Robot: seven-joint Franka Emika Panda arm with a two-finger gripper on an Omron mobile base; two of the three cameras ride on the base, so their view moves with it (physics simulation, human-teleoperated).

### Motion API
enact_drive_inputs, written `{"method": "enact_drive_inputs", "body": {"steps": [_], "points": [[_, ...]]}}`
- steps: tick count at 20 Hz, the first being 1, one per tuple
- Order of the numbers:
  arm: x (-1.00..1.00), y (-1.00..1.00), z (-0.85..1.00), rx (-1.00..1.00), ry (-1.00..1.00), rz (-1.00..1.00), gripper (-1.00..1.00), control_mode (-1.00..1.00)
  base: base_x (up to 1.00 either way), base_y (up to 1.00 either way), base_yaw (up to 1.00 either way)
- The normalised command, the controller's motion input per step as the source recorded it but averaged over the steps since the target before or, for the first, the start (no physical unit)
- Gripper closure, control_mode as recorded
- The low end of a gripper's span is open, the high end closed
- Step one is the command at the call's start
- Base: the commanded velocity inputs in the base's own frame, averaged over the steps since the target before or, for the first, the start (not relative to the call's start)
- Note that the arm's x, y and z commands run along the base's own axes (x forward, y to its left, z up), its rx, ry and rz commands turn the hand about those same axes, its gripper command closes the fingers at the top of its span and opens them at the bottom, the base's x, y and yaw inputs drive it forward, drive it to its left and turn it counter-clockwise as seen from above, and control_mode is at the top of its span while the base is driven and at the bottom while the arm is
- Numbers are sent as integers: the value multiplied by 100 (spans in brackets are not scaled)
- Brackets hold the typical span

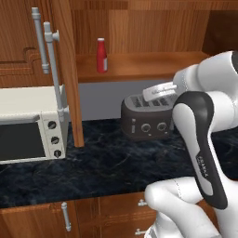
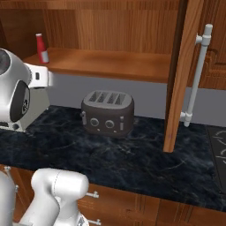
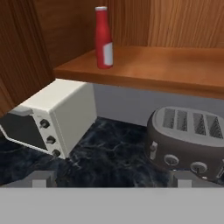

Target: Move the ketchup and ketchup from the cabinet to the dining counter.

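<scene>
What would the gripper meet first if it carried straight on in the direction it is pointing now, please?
Probably the grey back wall under the cabinet shelf, between the toaster oven and toaster. The open gripper points below the ketchup bottle; depth is unclear.

A red ketchup bottle [image 2: 42,48] stands on the open cabinet [image 2: 114,62] shelf, far to the left. Below it, a dark toaster [image 2: 107,112] sits on the black counter [image 2: 132,154]. The cabinet door [image 2: 181,75] hangs open on the right.
</scene>
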Motion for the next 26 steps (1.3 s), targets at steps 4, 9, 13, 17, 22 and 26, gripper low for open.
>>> {"method": "enact_drive_inputs", "body": {"steps": [4,9,13,17,22,26], "points": [[22,0,18,8,-9,0,-100,-100,0,0,0],[27,0,29,8,-2,0,-100,-100,0,0,0],[36,5,23,5,0,1,-100,-100,0,0,0],[40,13,11,1,0,2,-100,-100,0,0,0],[36,26,2,0,0,1,-100,-100,0,0,0],[40,34,0,0,1,4,-100,-100,0,0,0]]}}
